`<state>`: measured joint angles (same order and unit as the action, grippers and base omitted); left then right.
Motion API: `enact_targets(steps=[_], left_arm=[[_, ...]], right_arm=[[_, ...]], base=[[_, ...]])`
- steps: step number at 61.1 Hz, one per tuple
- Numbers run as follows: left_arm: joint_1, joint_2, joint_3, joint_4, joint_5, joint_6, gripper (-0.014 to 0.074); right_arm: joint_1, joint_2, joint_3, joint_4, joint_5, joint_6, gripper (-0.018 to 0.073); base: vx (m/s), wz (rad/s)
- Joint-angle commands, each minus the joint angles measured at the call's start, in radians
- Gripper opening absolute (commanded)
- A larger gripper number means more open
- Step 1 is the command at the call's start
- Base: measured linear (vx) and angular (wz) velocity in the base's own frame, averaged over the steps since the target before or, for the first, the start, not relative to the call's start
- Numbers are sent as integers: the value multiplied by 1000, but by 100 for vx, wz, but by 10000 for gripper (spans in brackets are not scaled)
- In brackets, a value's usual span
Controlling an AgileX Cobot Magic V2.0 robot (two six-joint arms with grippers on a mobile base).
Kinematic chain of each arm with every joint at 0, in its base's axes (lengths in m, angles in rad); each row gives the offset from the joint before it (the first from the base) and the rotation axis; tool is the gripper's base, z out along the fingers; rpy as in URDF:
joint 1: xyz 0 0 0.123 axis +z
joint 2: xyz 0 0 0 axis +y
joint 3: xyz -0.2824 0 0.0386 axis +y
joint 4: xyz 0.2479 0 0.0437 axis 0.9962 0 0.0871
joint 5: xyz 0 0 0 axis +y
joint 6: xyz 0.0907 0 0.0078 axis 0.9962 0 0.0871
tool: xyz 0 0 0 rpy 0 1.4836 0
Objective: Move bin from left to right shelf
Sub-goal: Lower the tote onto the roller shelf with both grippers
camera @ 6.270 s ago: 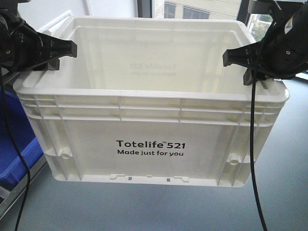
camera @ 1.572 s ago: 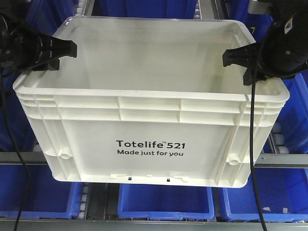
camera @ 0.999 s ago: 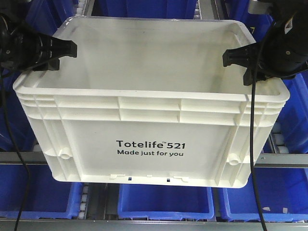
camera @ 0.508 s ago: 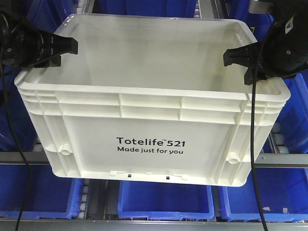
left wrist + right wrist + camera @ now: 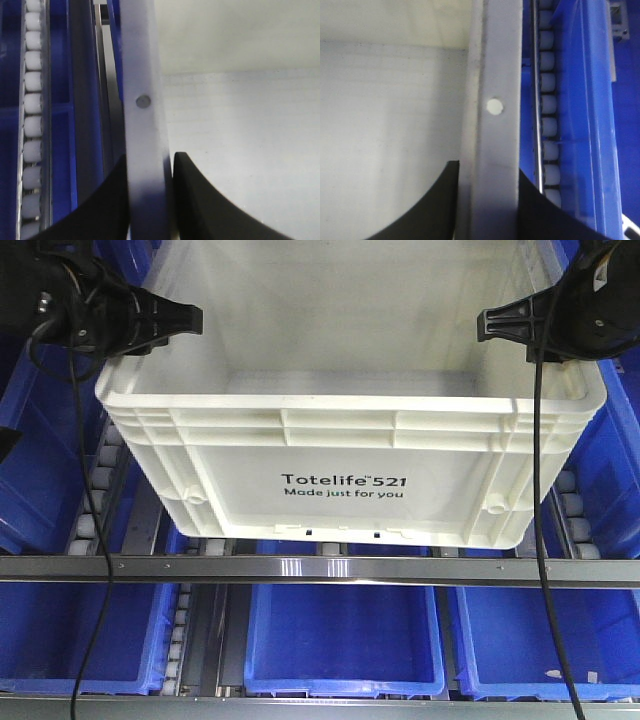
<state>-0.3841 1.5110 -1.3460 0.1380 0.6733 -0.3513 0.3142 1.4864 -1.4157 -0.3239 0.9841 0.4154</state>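
The bin (image 5: 345, 485), a large white tote printed "Totelife 521", hangs between my two arms just behind the right shelf's silver front rail (image 5: 320, 570), over its roller lanes (image 5: 95, 500). I cannot tell whether its base touches the rollers. My left gripper (image 5: 188, 320) is shut on the bin's left rim, and my right gripper (image 5: 492, 324) is shut on the right rim. In the left wrist view the black fingers of the left gripper (image 5: 150, 165) pinch the rim (image 5: 142, 75) from both sides. The right gripper (image 5: 487, 172) clamps its rim (image 5: 495, 75) the same way.
Blue bins (image 5: 345, 640) fill the shelf level below the rail, and more blue bins (image 5: 30, 470) stand on either side of the white one. White rollers (image 5: 547, 100) run close beside the right rim. Black cables (image 5: 545, 570) hang from both arms in front of the shelf.
The bin has moved forward into the shelf and sits higher and smaller in the front view. Both grippers went with it, still clamped on the rims.
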Motion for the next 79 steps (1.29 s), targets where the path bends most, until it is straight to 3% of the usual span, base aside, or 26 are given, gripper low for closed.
enact_targets(steps=[1, 29, 34, 35, 43, 54, 65, 79], left_arm=[[0, -28, -40, 45, -160, 27, 61], [0, 71, -40, 45, -196, 51, 71], [0, 70, -40, 44, -188, 51, 105], [0, 69, -40, 44, -175, 52, 198], [0, 69, -40, 44, -144, 52, 377], [0, 59, -40, 45, -95, 52, 550], [0, 19, -40, 44, -42, 89, 570], [0, -95, -18, 18, 60, 178, 563]], right_arm=[[-9, -10, -37, -96, -135, 6, 2], [-9, 128, -37, -117, -175, 4, 32], [-9, 138, -37, -111, -174, 4, 83], [-9, 138, -37, -83, -172, 4, 172], [-9, 138, -37, -58, -172, 2, 338], [-9, 111, -38, -58, -176, 0, 542], [-9, 30, -28, 14, -167, -82, 589], [-9, -162, 214, 39, -301, -113, 586]], base=[[0, 0], [0, 0], [0, 0], [0, 0], [0, 0], [0, 0], [0, 0], [0, 0]])
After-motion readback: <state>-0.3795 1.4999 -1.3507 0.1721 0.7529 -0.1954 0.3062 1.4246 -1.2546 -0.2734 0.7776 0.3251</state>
